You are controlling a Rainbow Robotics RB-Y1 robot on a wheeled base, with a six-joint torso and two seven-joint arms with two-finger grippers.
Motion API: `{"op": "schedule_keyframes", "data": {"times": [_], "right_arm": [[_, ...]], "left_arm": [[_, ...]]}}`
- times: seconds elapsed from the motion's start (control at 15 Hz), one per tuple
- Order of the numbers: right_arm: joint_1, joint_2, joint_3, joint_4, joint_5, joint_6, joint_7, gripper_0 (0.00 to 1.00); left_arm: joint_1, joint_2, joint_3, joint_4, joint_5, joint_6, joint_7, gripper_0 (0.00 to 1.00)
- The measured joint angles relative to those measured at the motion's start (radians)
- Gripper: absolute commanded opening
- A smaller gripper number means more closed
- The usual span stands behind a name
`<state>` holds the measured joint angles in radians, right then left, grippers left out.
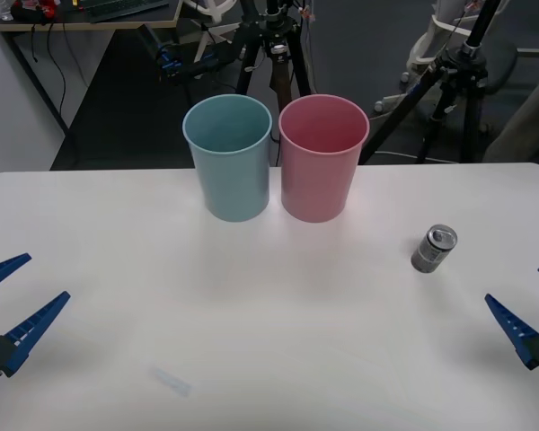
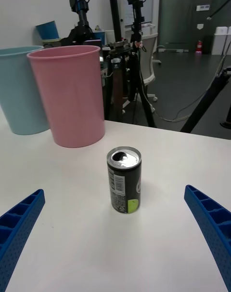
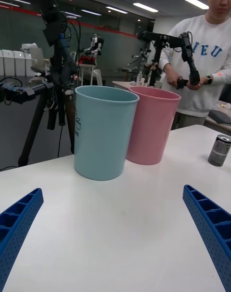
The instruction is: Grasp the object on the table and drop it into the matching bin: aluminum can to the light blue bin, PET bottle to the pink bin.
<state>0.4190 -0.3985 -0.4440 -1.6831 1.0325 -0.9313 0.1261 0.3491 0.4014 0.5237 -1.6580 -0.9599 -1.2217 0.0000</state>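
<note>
Standing upright on the white table [image 1: 269,359] to the right of the pink bin [image 1: 323,157], the aluminum can [image 1: 434,248] is near the right gripper [image 1: 532,310], whose fingers are spread wide and hold nothing, as are the left gripper's [image 1: 9,301] at the table's left edge. One finger touching early could tip or roll the light can, and the bins nearly touch (a release off-centre might land in pink). Both the light blue bin [image 1: 227,157] and the pink one look empty as far as their insides show.
</note>
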Motion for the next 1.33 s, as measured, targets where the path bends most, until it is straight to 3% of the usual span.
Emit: {"op": "schedule_keyframes", "data": {"times": [0.47,1.07,1.33], "right_arm": [[-0.081,0.001,0.1,0.18,-0.051,0.074,0.176,1.0],[-0.164,0.019,0.19,0.206,-0.046,0.206,0.229,1.0],[-0.254,0.02,0.227,0.3,-0.039,0.217,0.244,1.0]], "left_arm": [[0.0,0.0,0.0,0.0,0.0,0.0,0.0,1.0],[0.0,0.0,0.0,0.0,0.0,0.0,0.0,1.0],[0.0,0.0,0.0,0.0,0.0,0.0,0.0,1.0]]}}
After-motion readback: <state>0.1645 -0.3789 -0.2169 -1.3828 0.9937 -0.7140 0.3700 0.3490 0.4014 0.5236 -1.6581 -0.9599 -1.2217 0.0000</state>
